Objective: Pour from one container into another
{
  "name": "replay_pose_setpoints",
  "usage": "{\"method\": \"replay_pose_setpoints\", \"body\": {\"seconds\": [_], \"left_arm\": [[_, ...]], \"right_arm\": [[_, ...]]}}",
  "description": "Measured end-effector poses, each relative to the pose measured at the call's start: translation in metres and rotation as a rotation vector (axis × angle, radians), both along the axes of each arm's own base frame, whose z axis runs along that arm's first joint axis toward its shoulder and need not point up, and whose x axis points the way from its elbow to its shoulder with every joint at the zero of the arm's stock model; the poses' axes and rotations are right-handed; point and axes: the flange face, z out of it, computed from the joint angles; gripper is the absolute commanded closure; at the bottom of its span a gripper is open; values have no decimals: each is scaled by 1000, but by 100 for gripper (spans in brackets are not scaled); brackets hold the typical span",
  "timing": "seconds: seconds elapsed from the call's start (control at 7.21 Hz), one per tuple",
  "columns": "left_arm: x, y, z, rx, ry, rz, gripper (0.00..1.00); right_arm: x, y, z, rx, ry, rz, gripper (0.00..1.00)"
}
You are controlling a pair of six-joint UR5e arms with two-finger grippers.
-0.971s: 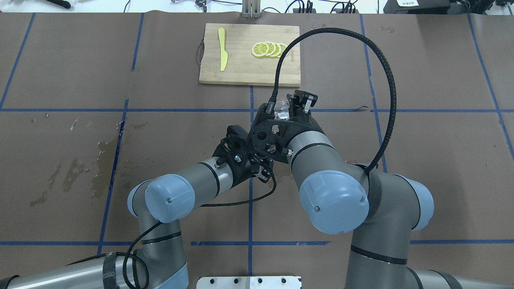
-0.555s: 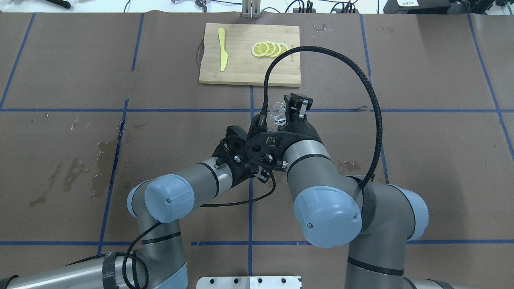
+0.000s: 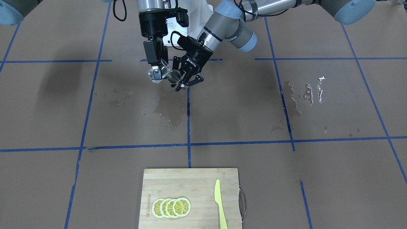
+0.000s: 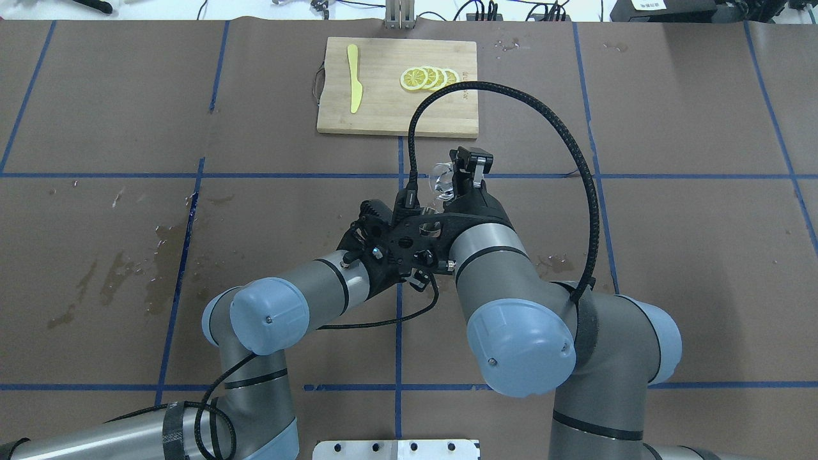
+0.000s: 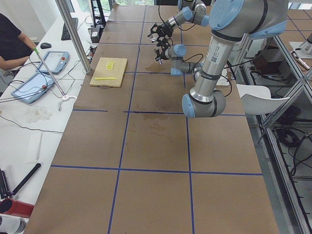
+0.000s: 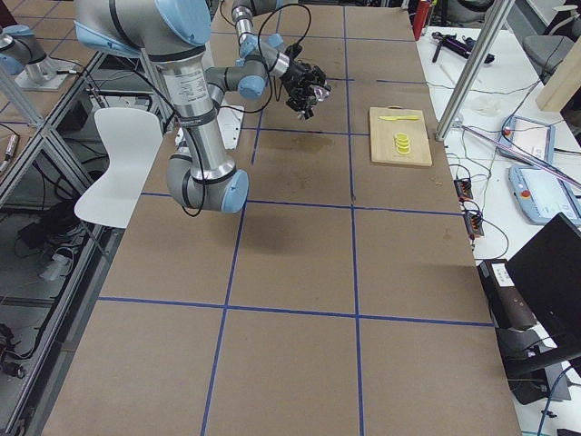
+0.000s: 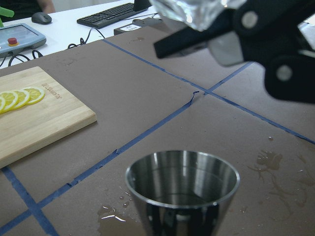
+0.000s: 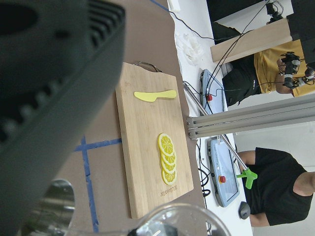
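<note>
Now, front view: right gripper [image 3: 157, 72] clamps the tipped glass beaker [image 3: 152, 77], just at 9 o'clock of the metal jigger [image 3: 174, 77] pinched in left gripper [image 3: 184, 81]. Both hang well inside the table edges, cutting board [image 3: 197, 187] far off at 6 o'clock. Your left wrist view shows the jigger's mouth; overhead hides it.

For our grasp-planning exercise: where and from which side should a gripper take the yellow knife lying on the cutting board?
Around mid-length, from straight above, jaws closing across its narrow width. The yellow knife lies flat on the cutting board, so its thin edges are likely the only faces to pinch.
</note>
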Motion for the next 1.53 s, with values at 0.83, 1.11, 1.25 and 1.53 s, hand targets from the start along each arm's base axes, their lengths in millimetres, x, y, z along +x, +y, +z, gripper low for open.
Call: {"method": "replay_pose_setpoints", "body": {"seconds": [0.83,1.11,1.25,1.53], "left_arm": [[1,0,1,-3,-1,0,100],[1,0,1,-4,1,0,100],[1,0,1,-4,2,0,100],[1,0,1,-4,2,0,100]], "right_arm": [[-4,0,-14,38,43,-2,100],[-7,1,-15,58,83,0,100],[-8,2,-15,78,114,-1,100],[-9,1,-15,109,170,2,100]]}}
